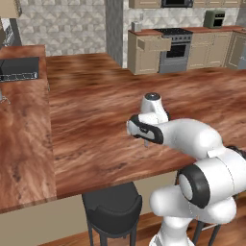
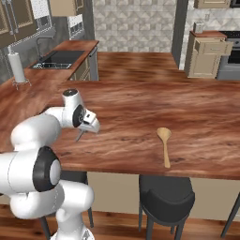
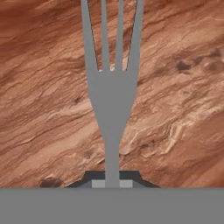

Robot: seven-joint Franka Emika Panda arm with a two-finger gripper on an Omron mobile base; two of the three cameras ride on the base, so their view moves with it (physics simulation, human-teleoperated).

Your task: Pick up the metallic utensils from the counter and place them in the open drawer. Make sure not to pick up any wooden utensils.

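My gripper [image 3: 112,183] is shut on the thin handle of a silver-grey fork [image 3: 111,87], one of the metallic utensils; its tines point away from the hand over the counter [image 3: 179,113]. In the left base view the gripper [image 1: 146,138] hangs just above the reddish-brown counter [image 1: 96,96] near its front edge. The fork [image 2: 79,136] slants down from the gripper [image 2: 87,128] toward the counter [image 2: 140,93]. The tan wooden spoon [image 2: 164,143] lies to the right near the front edge. The open drawer [image 1: 154,44] [image 2: 213,47] juts from a beige cabinet across the room.
A dark sink [image 2: 58,58] is set in the left counter wing, with a paper towel stand [image 2: 17,68] near it. Black stools [image 1: 111,206] [image 2: 166,197] stand below the counter's front edge. A stove [image 1: 175,45] stands beside the drawer cabinet.
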